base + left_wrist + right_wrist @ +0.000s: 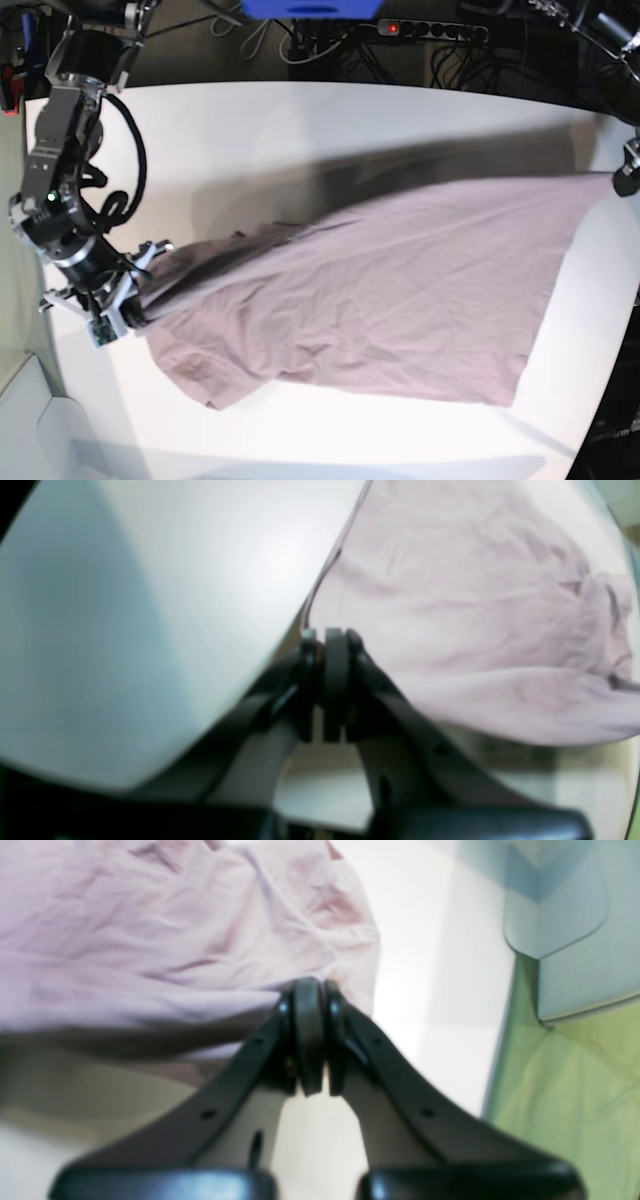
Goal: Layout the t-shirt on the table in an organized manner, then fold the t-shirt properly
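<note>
So right now you've got the t-shirt (pixel 400 290) stretched between both arms across the white desk (pixel 300 130), and it's mostly lying on the surface, with one end lifted.

Your right gripper (pixel 314 990) has its jaws pinched tight on a bunched bit of the shirt's edge. In the base view that's the arm at the left side of the desk (pixel 130 305), and the fabric gathers into wrinkles right where it's clamped, then fans out wide toward the other side.

Your left gripper (pixel 334 636) is also clamped closed, jaws narrow, right on the shirt's edge at a corner. In its wrist view the cloth runs away from the jaws to the upper right, with a rumpled patch far off. In the base view only a bit of that arm shows at the far right edge (pixel 628 175), where the shirt's corner reaches it.

The fabric between the two grips is fairly smooth in the middle, creased near the right gripper's end, and it casts a dark shadow on the desk behind it.

A power strip (pixel 430 30) and cables sit past the desk's far edge.
</note>
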Controlling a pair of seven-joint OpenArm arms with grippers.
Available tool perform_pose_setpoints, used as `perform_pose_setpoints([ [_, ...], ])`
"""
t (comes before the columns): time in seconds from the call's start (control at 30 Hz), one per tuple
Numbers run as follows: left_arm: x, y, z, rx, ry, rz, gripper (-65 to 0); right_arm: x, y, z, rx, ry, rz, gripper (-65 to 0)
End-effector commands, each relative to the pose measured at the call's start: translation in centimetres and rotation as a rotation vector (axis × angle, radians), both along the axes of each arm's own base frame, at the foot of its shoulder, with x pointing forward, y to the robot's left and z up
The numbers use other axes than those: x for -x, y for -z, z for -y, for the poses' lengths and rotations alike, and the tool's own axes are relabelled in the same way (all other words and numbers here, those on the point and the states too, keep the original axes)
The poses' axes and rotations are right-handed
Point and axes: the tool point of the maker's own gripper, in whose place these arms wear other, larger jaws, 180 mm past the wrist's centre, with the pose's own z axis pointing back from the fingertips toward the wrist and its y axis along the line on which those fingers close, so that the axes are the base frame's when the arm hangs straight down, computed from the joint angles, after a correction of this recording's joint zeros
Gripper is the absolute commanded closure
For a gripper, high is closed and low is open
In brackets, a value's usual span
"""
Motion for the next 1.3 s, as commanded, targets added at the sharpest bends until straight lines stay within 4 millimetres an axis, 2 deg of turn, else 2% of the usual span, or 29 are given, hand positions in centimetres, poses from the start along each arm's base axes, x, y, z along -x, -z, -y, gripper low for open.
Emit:
perform_pose_setpoints([
  [0.0, 0.1, -1.5, -1.2, -0.043, 0.003, 0.021, 0.0, -0.1, -2.0, 0.2, 0.007, -0.003, 0.068, 0.0],
  [0.1, 1.5, -1.2, -1.2, -0.039, 0.032, -0.032, 0.0, 0.8, -2.8, -0.2, 0.027, -0.015, 0.091, 0.0],
  [0.2, 1.8, -1.5, -0.9, -0.021, 0.070, -0.043, 0.0, 1.4, -3.2, -1.4, 0.064, -0.088, 0.103, 0.0],
  [0.27, 1.4, -2.5, -1.1, -0.021, 0.079, -0.009, 0.0, 1.7, -2.8, -1.5, 0.058, -0.088, 0.092, 0.0],
  [0.43, 1.6, -3.7, -1.6, -0.030, 0.094, 0.014, -0.4, 2.5, -1.8, -0.7, 0.041, -0.054, 0.068, 0.0],
  [0.57, 2.3, -3.4, -1.8, -0.029, 0.092, -0.007, -0.7, 2.6, -1.9, 0.4, 0.029, -0.012, 0.071, 0.0],
  [0.63, 2.7, -3.2, -1.8, -0.029, 0.092, -0.019, -4.0, 2.7, -1.9, 0.8, 0.031, -0.002, 0.070, 0.0],
  [0.77, 3.3, -2.7, -1.7, -0.027, 0.094, -0.043, -19.7, 2.7, -1.9, 1.1, 0.031, 0.008, 0.071, 0.0],
  [0.83, 4.1, -2.2, -1.7, -0.026, 0.095, -0.068, -25.1, 2.7, -1.9, 1.2, 0.033, 0.008, 0.071, 0.0],
  [1.07, 5.5, -1.6, -1.7, -0.029, 0.102, -0.104, -26.1, 2.5, -2.2, 0.9, 0.030, 0.001, 0.078, 0.0],
  [1.27, 6.0, -2.4, -2.8, -0.062, 0.101, -0.119, -26.1, 2.1, -2.7, 0.9, 0.030, 0.002, 0.093, 0.0],
])
